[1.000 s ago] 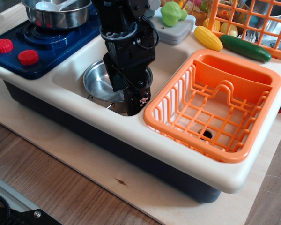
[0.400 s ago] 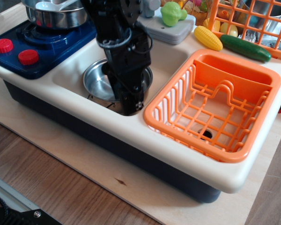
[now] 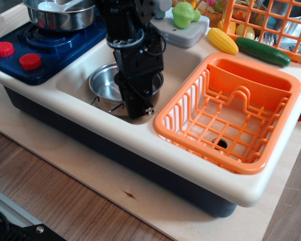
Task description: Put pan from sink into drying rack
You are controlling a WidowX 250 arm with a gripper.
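Observation:
The shiny steel pan (image 3: 104,84) lies in the cream-white sink (image 3: 180,63), around its middle, with wire loop handles showing at its near side. My black gripper (image 3: 137,111) reaches straight down into the sink at the pan's near right rim and seems shut on that rim. The fingertips are partly hidden by the gripper body. The orange drying rack (image 3: 205,148) stands just right of the gripper, with nothing in it.
A deeper steel pot with a utensil (image 3: 60,15) sits on the blue stove (image 3: 45,47) at the back left. A corn cob (image 3: 223,40), a cucumber (image 3: 263,51), a green vegetable (image 3: 183,15) and an orange wire basket (image 3: 271,20) lie behind the rack.
The gripper closed at the pan's near rim and otherwise hardly moved. The pan is still in the sink, and its wire handles still show.

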